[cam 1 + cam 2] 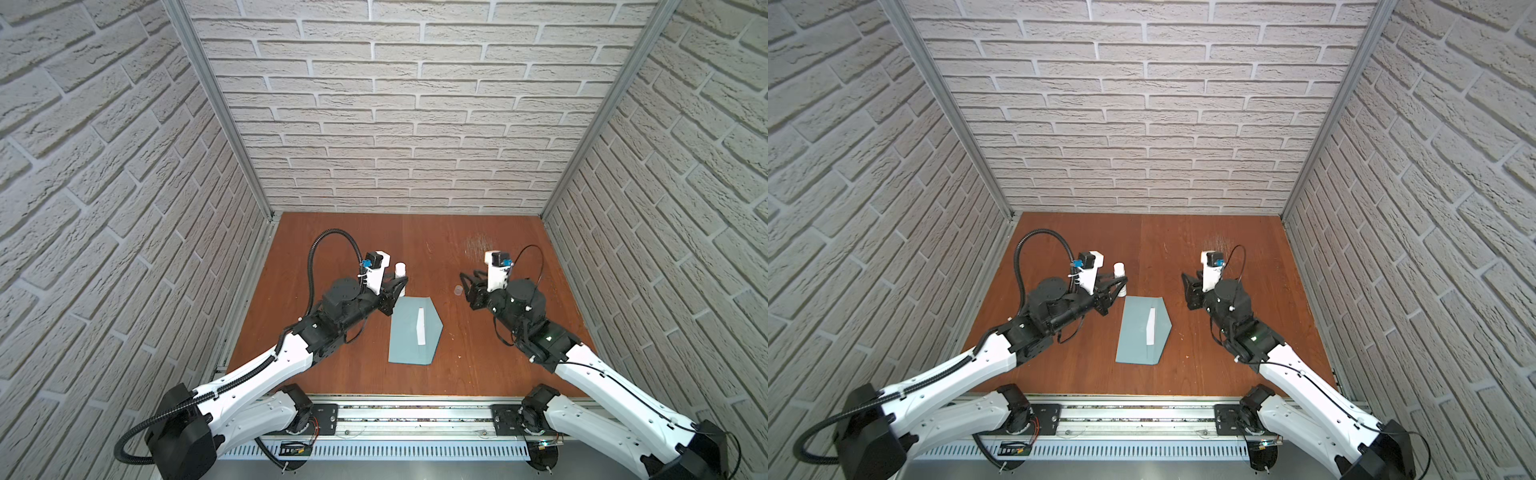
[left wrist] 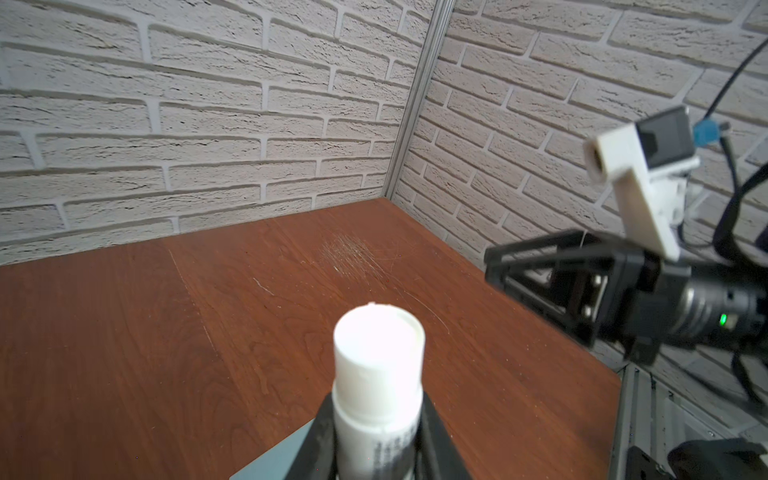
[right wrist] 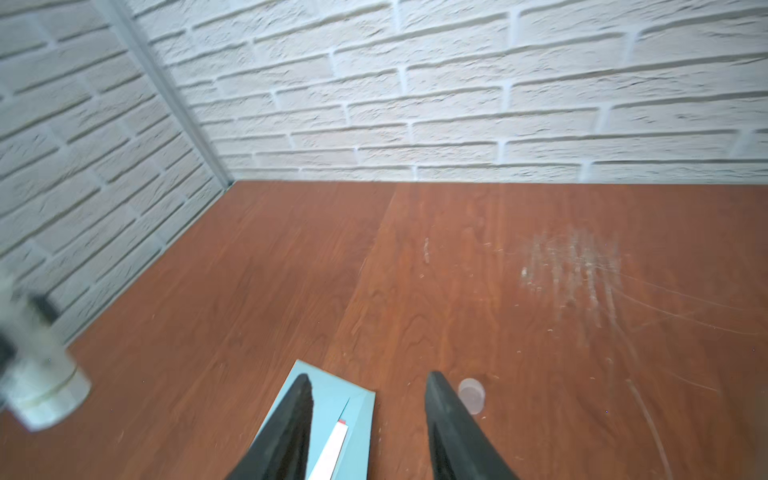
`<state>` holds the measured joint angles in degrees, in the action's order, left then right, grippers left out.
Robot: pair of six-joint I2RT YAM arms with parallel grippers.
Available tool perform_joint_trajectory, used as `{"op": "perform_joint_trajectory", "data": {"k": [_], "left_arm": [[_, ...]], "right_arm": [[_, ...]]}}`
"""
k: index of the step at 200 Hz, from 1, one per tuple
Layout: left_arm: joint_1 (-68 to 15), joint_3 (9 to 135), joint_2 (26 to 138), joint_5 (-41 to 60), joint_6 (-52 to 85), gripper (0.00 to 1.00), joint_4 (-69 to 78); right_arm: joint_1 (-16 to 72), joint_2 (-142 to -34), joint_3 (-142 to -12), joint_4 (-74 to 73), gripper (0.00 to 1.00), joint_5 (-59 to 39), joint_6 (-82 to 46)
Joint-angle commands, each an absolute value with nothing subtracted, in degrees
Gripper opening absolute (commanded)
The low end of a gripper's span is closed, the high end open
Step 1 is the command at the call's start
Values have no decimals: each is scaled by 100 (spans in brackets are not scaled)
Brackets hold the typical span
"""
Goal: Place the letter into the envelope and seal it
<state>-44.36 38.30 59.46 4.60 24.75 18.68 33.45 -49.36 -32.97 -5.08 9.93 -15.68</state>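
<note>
Left gripper [image 1: 399,286] pinches the white stick [image 1: 400,269], right gripper [image 3: 370,376] is spread and empty, and the letter [image 1: 420,326] sits tucked in the envelope [image 1: 405,336].

A: Room betw. arms?
B: Plenty — bare table [image 1: 436,249] toward back wall [image 1: 395,124]. Envelope [image 1: 409,336] flat in mid, clear cap [image 1: 458,289] just beside right gripper [image 1: 466,282].
A: Left side?
B: Tighter — white stick [image 1: 400,269] upright in left gripper [image 1: 399,283], near envelope corner.

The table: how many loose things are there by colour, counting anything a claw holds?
Blue-grey: 1, the envelope
White: 2, the stick and the letter, only a strip of it showing
Clear: 1, the small cap
Total: 4
</note>
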Motion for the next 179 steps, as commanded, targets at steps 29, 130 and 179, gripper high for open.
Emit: {"op": "perform_joint_trajectory", "data": {"k": [29, 130, 179], "left_arm": [[-4469, 3722, 6568, 1155, 3196, 0, 3979], [-4695, 3463, 7206, 1448, 3191, 0, 5267], [-4685, 3325, 7074, 1387, 3165, 0, 5257]], "right_arm": [[4225, -5438, -2037, -3891, 51, 409, -311], [4864, -7380, -1699, -6924, 48, 591, -396], [5048, -7576, -1552, -7507, 42, 920, -58]]}}
